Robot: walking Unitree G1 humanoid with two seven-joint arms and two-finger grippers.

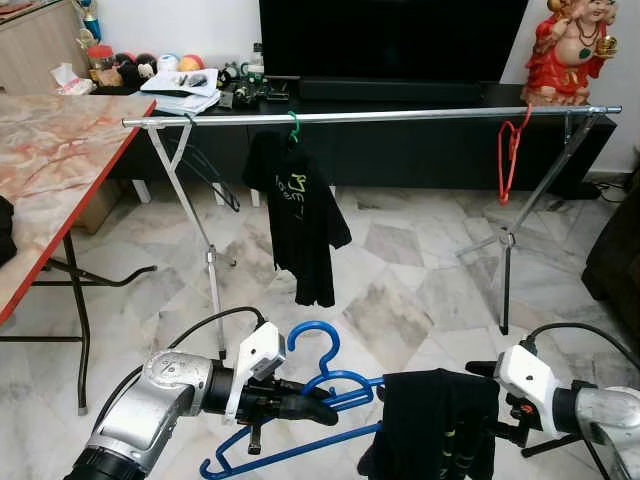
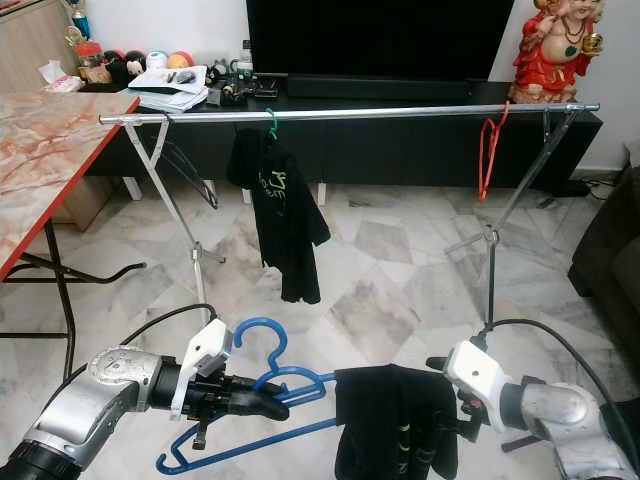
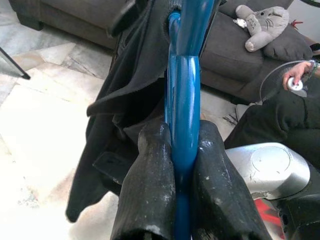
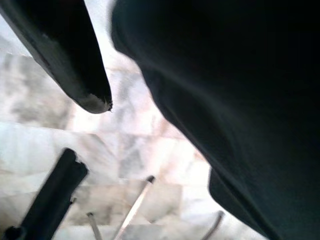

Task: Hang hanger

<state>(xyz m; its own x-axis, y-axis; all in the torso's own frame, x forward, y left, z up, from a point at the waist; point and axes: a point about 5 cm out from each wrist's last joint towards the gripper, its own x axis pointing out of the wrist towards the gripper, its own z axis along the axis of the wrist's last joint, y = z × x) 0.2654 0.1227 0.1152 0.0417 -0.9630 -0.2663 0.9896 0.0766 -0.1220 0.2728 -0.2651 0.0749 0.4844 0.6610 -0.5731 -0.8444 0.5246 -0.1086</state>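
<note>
Two grippers are low in the eye views, above the marble floor [image 1: 400,290]. The left gripper [image 1: 318,408] has its jaws closed on the blue hanger [image 1: 318,372], just below the hook; in the left wrist view both black fingers [image 3: 150,195] press the blue bar from either side. A black garment [image 1: 432,425] hangs over the hanger's other end, next to the right gripper [image 1: 500,425]. One finger of the right gripper is seen in the right wrist view beside the dark cloth, well apart from the other, so these jaws are open.

Behind them stands a metal clothes rail [image 1: 370,116] on folding legs. A black T-shirt [image 1: 298,215] on a green hanger [image 1: 293,126] hangs near its middle, a bare red hanger [image 1: 511,150] near its right end, and a dark bare hanger [image 1: 212,176] near its left end. At the left is a worktop [image 1: 50,160] with a marble pattern and a red edge. Behind the rail are a low TV cabinet [image 1: 420,100], a television [image 1: 390,38] and a red figurine [image 1: 568,50]. The left wrist view also shows a grey sofa [image 3: 235,55] with a plush toy [image 3: 262,24].
</note>
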